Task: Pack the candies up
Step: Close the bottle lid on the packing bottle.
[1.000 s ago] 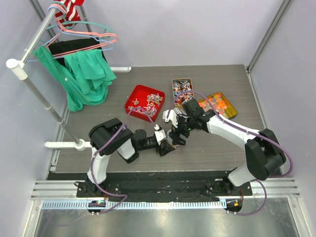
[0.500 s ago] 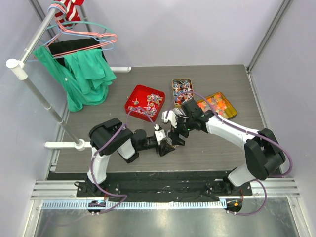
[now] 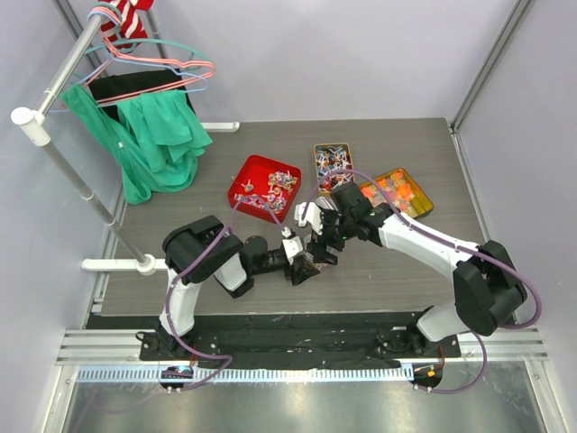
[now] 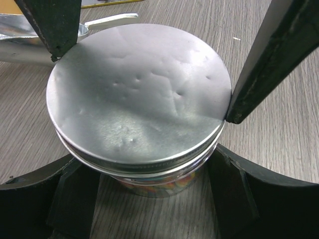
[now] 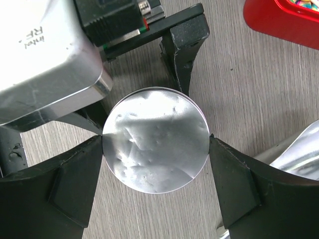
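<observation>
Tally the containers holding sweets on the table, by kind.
red tray: 1
rectangular tins: 2
lidded jar: 1
Total: 4

Bright, even light — soft glare on the metal lid (image 4: 139,94).

A grey wood-grain desk (image 3: 261,135) stands between pale, evenly lit walls (image 3: 361,54). At its left, a white clothes rail (image 3: 63,68) carries coloured hangers (image 3: 158,59) and a green garment (image 3: 153,144). An aluminium rail (image 3: 99,345) edges the near side.
</observation>
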Tool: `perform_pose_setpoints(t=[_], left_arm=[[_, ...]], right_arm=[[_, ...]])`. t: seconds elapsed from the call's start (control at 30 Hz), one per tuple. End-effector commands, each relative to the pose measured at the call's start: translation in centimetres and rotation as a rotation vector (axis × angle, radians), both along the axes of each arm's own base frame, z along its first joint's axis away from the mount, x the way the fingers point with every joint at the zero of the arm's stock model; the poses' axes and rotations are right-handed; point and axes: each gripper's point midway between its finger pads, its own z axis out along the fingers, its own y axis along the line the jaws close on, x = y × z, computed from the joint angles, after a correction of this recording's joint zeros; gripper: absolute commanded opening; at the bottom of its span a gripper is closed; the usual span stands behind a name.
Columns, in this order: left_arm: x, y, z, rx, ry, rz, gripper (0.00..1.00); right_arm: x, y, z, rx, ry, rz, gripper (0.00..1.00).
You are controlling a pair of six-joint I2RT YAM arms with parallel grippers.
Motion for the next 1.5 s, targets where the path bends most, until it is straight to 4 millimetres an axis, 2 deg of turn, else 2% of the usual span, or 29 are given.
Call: perform_pose_setpoints(t=[0.0,0.33,0.47,0.77,1.03,1.37,1.47], left_arm=[[0.9,-0.3,2.2,-0.088,-0.070,0.022,0.63],[1.0,-0.3,2.2,-0.088,-0.072,0.022,0.63],[1.0,-0.3,2.2,-0.087,-0.075,0.022,0.63],[1.2,-0.3,2.3,-0.087,-0.081,0.032,0.64],[1.2,-0.2,2.3,-0.085,-0.083,0.035,0.63],[1.3,-0.2,2.6,-0.090,-0.090,0.041,0.63],[1.4,-0.1,2.5,-0.088,-0.092,0.043,0.63]], right_arm=[[0.2,0.5,0.0,0.004,-0.026,0.023,0.55],[-0.1,0.4,-1.1,-0.037,-0.001,0.041,0.57],[0.3,0.0,-1.5,-0.055,-0.012,0.028,0.57],[0.7,-0.3,0.3,0.042,0.032,-0.008,0.55],[0.5,-0.1,-1.4,0.030,0.105,-0.022,0.54],[0.9,-0.5,-2.2,0.006,0.102,-0.050,0.54],[0.8,-0.5,-1.9,0.005,0.104,-0.052,0.58]])
